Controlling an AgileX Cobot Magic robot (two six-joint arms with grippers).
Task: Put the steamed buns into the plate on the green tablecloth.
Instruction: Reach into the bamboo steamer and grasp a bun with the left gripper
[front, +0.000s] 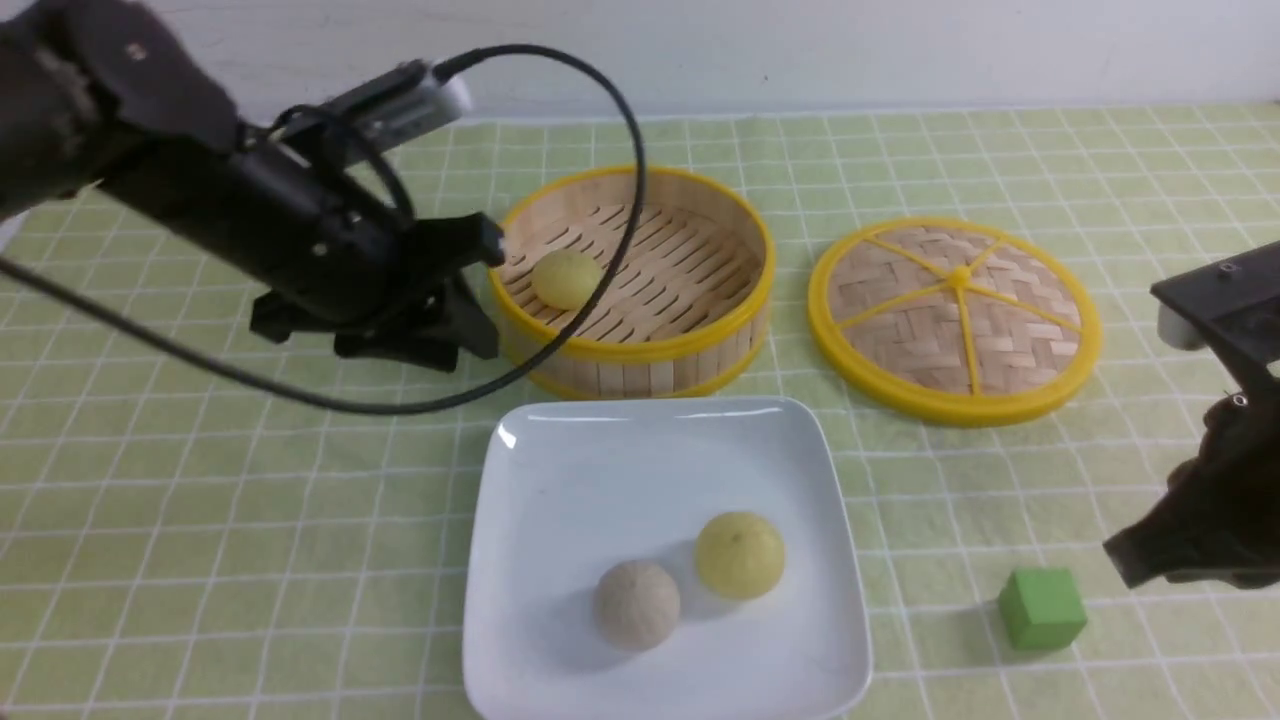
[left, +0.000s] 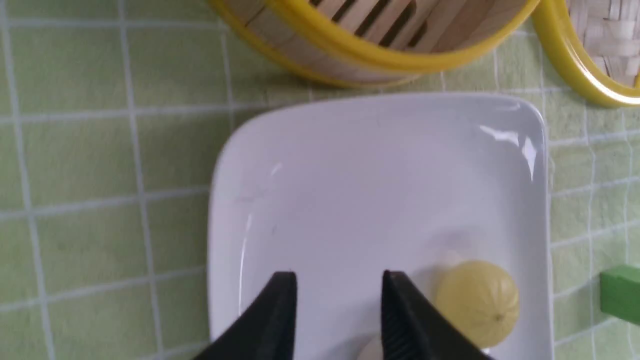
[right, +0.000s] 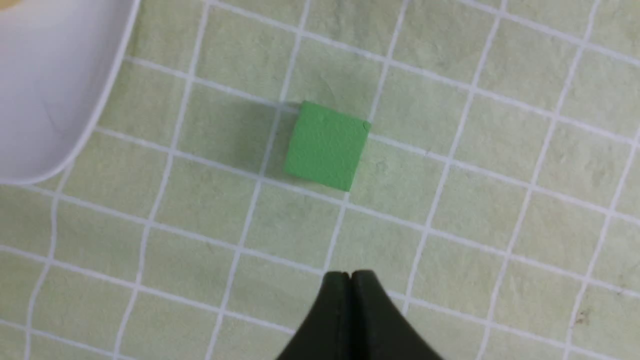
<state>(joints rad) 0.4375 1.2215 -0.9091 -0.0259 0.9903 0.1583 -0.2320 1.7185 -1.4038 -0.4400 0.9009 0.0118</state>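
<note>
Front view, left tool (front: 482, 295): raised over the green tablecloth (front: 200, 500), just beside the left rim of the steamer basket (front: 640, 352); fingers apart, nothing between them.
Front view, right tool (front: 1135, 560): raised at the right edge, near the green cube (front: 1042, 607) but not touching it.
Front view, far steamed bun (front: 566, 277): pale yellow, on the slatted floor of the steamer basket, towards its left side.
Front view, near steamed bun (front: 739, 555): pale yellow, on the plate (front: 560, 480), in its front right part.
Front view, speckled bun (front: 637, 603): grey-beige, on the plate, just beside the near steamed bun.
Front view, woven lid (front: 955, 320): flat on the green tablecloth, right of the steamer basket, apart from it.
Left wrist view, left tool: both fingers spread over bare white plate, gripping nothing; the near steamed bun sits close beside one finger.
Left wrist view, pale sliver between the fingers at the frame edge: possibly the speckled bun, too cropped to tell.
Right wrist view, right tool: fingers pressed together with nothing held, above the green tablecloth.
Right wrist view, green cube: on the cloth ahead of the fingertips, well clear of the plate corner.
</note>
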